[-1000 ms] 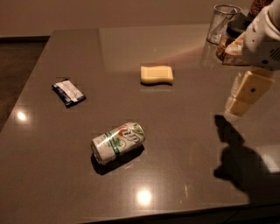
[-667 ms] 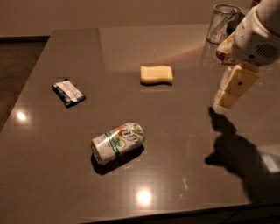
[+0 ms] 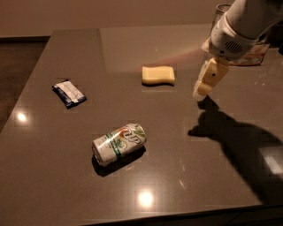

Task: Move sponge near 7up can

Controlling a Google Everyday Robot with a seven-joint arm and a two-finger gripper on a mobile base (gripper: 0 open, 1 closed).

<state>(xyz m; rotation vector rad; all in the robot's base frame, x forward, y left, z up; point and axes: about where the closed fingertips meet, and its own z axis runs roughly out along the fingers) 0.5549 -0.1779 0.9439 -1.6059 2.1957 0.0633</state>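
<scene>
The pale yellow sponge [image 3: 158, 74] lies flat on the dark table [image 3: 53, 176], at the middle back. The 7up can [image 3: 119, 143] lies on its side toward the front, well apart from the sponge. My gripper [image 3: 200, 90] hangs from the white arm at the upper right. It points down and left well above the table, a short way to the right of the sponge, and touches nothing. It holds nothing that I can see.
A dark blue-and-white packet [image 3: 69, 93] lies at the left. A glass jar [image 3: 221, 11] stands at the far right back, partly behind my arm, beside a colourful jar [image 3: 256, 55]. The table's front edge runs along the bottom.
My gripper has moved left and a little down, from the right edge toward the sponge. The sponge, can and packet have not moved.
</scene>
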